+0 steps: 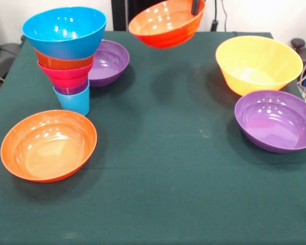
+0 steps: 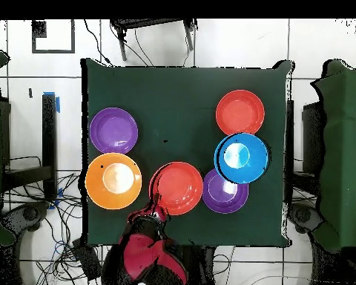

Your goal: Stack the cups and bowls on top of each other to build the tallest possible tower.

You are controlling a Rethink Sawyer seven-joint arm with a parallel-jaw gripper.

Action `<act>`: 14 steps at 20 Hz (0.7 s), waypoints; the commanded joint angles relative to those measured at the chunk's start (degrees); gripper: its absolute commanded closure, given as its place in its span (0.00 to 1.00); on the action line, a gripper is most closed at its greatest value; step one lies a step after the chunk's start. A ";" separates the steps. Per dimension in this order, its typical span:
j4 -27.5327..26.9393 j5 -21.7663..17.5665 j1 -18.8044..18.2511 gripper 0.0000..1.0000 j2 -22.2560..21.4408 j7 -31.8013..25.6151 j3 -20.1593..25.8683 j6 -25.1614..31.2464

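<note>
We log the tower (image 1: 67,56) at the table's (image 1: 158,194) far left in the front view: light blue cup (image 1: 74,102) on the cloth, then a purple cup rim, pink bowl (image 1: 66,75), small orange bowl (image 1: 64,62), and blue bowl (image 1: 65,30) on top, widening upward. Five pieces up, by our count.

An orange-red bowl (image 1: 166,23) hangs clear of the cloth at the far edge, its shadow below. A dark finger of the gripper (image 1: 195,6) crosses its rim at the top edge, so we judge it pinched there, fingers closed on the rim; the pinch itself is mostly cut off. Overhead, this bowl sits just beside the arm (image 2: 147,252).

Still loose: a second orange-red bowl (image 1: 48,145) near left, a purple bowl (image 1: 108,62) behind and touching the tower's side, another purple bowl (image 1: 275,120) at right, and the yellow bowl (image 1: 257,64) beyond it.

We judge roughly half done: the carried bowl next, four wide bowls after.
</note>
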 commanded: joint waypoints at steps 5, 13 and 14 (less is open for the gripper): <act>3.18 0.44 3.33 1.00 -7.59 5.00 2.28 12.72; -0.35 3.70 11.52 1.00 -4.75 5.70 -4.38 16.50; -0.63 3.97 12.00 1.00 -4.62 5.70 -4.63 17.12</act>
